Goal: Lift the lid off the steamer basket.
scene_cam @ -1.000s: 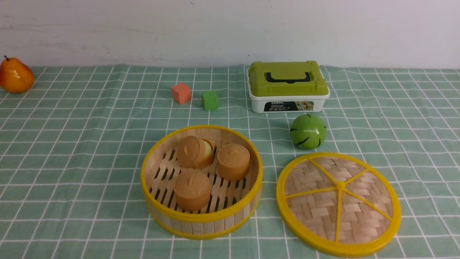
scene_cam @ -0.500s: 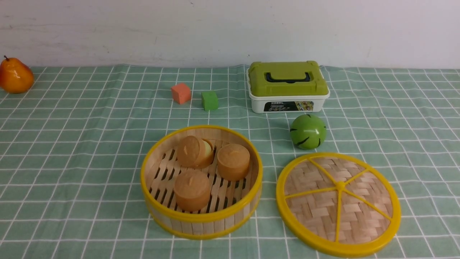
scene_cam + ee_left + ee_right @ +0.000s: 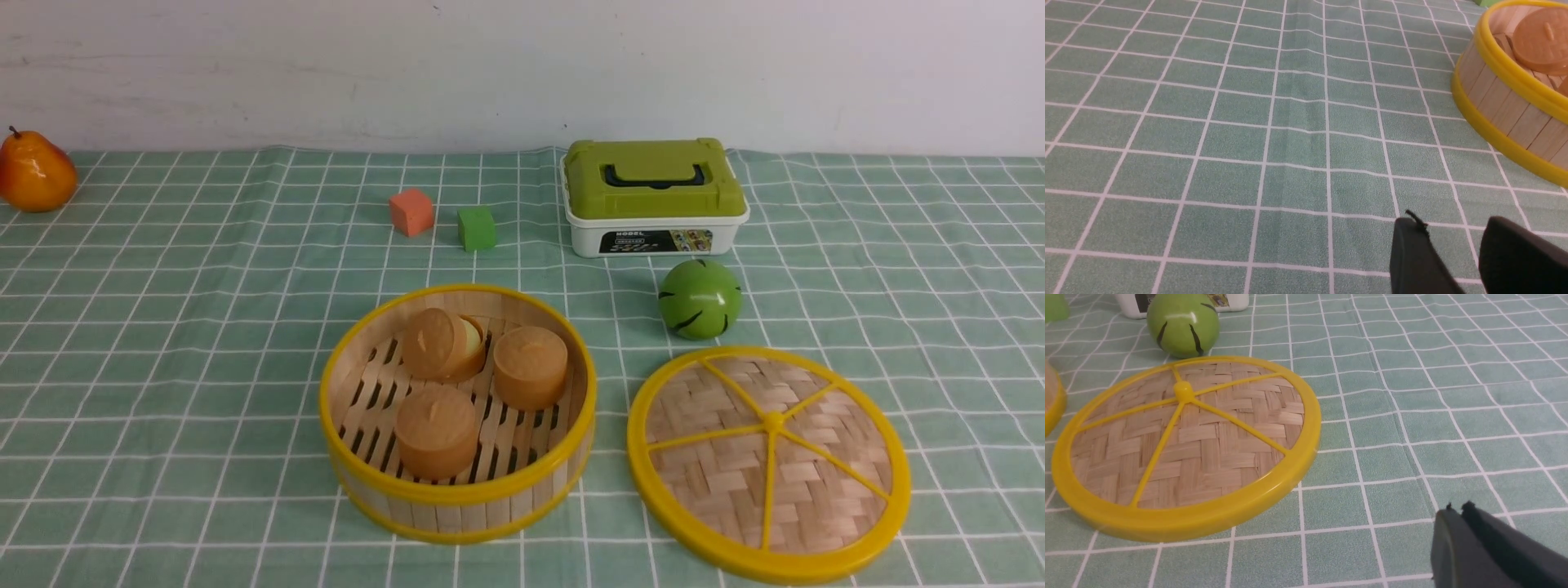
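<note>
Nothing moved; lid point(image 3: 1184, 445) lies apart from seemingly closed right claw point(image 3: 1455, 512).

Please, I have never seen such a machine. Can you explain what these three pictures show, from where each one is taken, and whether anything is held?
This is a robot with two arms. The front view looks forward from between them. On the tablecloth the steamer basket stands open with three brown cakes. The lid lies flat beside it, near a green ball, and a green-lidded box, with two cubes and a pear farther off. The other pictures come from cameras on the wrists. The left hand is open. The right hand is shut. Neither holds anything.
</note>
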Available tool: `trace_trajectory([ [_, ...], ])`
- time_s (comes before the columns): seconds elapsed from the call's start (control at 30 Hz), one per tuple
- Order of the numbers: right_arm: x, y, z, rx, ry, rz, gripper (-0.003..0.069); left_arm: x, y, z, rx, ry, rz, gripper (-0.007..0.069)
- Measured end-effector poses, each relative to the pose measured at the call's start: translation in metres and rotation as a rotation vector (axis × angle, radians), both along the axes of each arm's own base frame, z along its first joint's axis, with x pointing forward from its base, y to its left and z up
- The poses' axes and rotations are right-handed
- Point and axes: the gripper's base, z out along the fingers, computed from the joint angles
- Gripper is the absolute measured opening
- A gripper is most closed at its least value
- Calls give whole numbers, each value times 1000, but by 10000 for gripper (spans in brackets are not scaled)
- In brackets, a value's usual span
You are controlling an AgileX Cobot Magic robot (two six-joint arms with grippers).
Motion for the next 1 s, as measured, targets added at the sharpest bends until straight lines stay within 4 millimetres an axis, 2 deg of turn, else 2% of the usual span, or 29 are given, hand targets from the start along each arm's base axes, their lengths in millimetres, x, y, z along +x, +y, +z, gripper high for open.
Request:
trace_trajectory([
  [1.0,0,0,0,0,0,0,43,0,0,0,0,0,0,239],
])
